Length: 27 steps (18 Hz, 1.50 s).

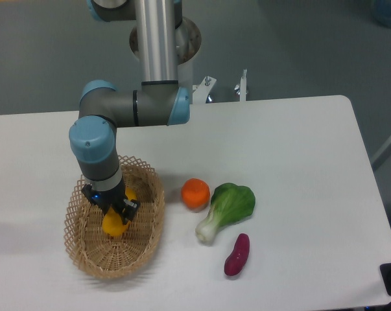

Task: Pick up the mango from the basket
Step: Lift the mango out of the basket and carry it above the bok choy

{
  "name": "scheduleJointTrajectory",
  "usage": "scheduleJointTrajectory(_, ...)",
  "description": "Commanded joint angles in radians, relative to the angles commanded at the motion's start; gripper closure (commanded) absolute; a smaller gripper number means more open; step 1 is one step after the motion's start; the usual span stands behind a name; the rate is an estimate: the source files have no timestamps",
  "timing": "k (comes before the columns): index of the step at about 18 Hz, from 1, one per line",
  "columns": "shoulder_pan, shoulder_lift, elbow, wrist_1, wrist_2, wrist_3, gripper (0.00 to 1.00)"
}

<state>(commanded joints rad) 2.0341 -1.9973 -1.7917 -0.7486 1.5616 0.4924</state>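
The tan wicker basket (143, 236) lies at the front left of the white table. The yellow-orange mango (115, 225) lies inside it, mostly covered by my gripper. My gripper (111, 208) reaches down into the basket with its dark fingers (130, 208) on either side of the mango. The fingers stand close against the fruit, but I cannot tell whether they press on it. The mango seems to rest on the basket floor.
A round orange (196, 194) sits just right of the basket. A green bok choy (227, 208) lies beside it, and a purple sweet potato (237, 254) lies in front. The arm's base (164, 39) stands at the table's back edge.
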Motion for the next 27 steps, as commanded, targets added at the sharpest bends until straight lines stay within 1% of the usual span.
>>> scheduleJointTrajectory(2,0.0,0.008,0.006,-0.002,-0.002,0.005,0.71)
scheduleJointTrajectory(5,0.014,0.063,0.043,-0.006,-0.003,0.012,0.71)
scheduleJointTrajectory(7,0.06,0.097,0.057,-0.018,-0.002,0.021,0.71)
scheduleJointTrajectory(9,0.1,0.127,0.057,-0.023,-0.005,0.084,0.7)
scheduleJointTrajectory(10,0.124,0.141,0.057,-0.041,-0.005,0.119,0.7)
scheduleJointTrajectory(12,0.181,0.161,0.058,-0.096,-0.012,0.172,0.7)
scheduleJointTrajectory(14,0.245,0.192,0.061,-0.152,-0.028,0.265,0.7)
scheduleJointTrajectory(15,0.277,0.198,0.067,-0.176,-0.032,0.315,0.7)
scheduleJointTrajectory(17,0.349,0.215,0.095,-0.23,-0.064,0.377,0.7)
scheduleJointTrajectory(20,0.432,0.215,0.144,-0.323,-0.086,0.503,0.7)
scheduleJointTrajectory(21,0.461,0.216,0.15,-0.34,-0.086,0.553,0.7)
scheduleJointTrajectory(24,0.532,0.216,0.155,-0.365,-0.087,0.676,0.7)
scheduleJointTrajectory(27,0.572,0.216,0.158,-0.365,-0.087,0.733,0.7)
